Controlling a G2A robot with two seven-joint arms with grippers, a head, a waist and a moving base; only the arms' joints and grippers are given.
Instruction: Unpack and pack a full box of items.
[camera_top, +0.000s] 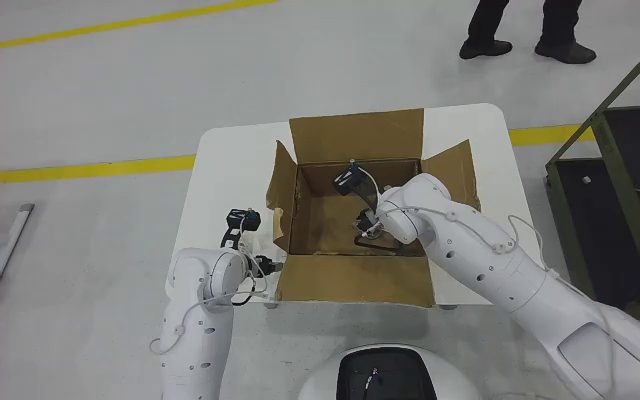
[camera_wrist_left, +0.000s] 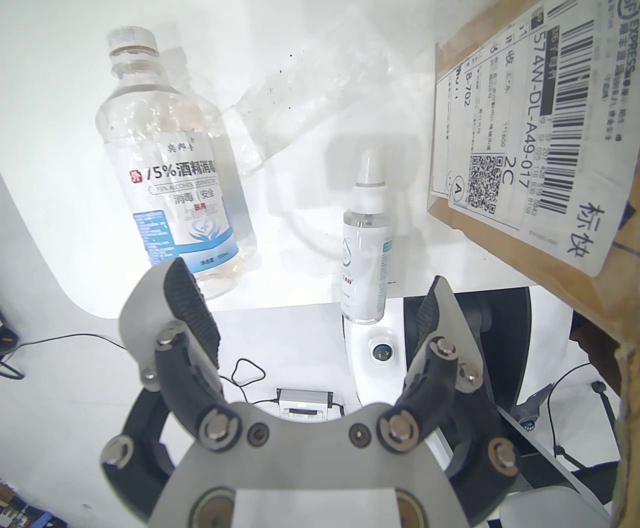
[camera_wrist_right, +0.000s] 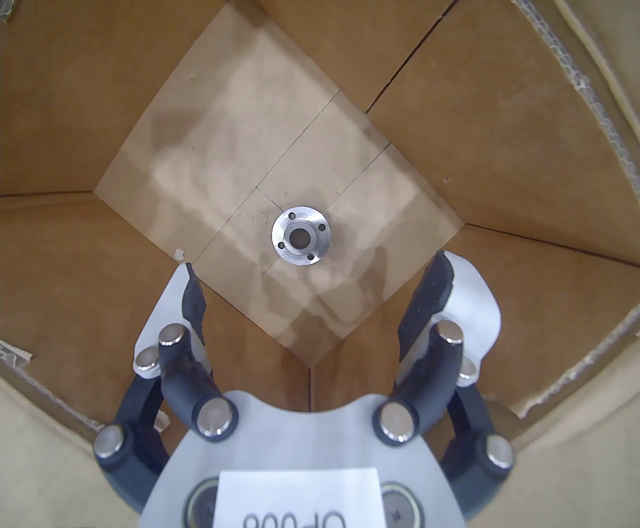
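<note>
An open cardboard box (camera_top: 350, 282) stands on the white table (camera_top: 235, 150). My right gripper (camera_wrist_right: 314, 264) hangs open inside it, above a round metal flange (camera_wrist_right: 300, 238) lying flat on the box floor (camera_wrist_right: 200, 165). Outside the box's labelled side wall (camera_wrist_left: 500, 125), my left gripper (camera_wrist_left: 307, 280) is open and holds nothing. Beyond its fingertips a large clear bottle (camera_wrist_left: 175, 165) with a white cap and a small spray bottle (camera_wrist_left: 365, 260) lie near the table edge. A clear plastic item (camera_wrist_left: 310, 95) lies behind them.
The box flaps (camera_top: 450, 170) stand out on all sides. In the top view the right arm (camera_top: 470, 250) crosses the box's right front corner, and the left arm (camera_top: 215, 285) sits at the table's front left corner. The back flap reaches the table's far edge.
</note>
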